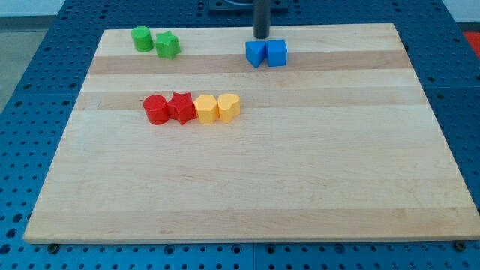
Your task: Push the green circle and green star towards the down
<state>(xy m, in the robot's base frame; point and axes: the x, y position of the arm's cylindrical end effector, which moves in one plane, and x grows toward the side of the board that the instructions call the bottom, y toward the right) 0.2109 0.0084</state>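
Note:
The green circle (142,38) and the green star (167,46) sit side by side near the board's top left, touching or nearly so. My tip (261,36) stands near the view's top centre, just above the two blue blocks and well to the right of the green pair.
Two blue blocks (266,53) lie together just below my tip. A row of a red circle (156,109), a red star (181,107) and two yellow blocks (217,109) sits left of centre. The wooden board (255,187) lies on a blue perforated table.

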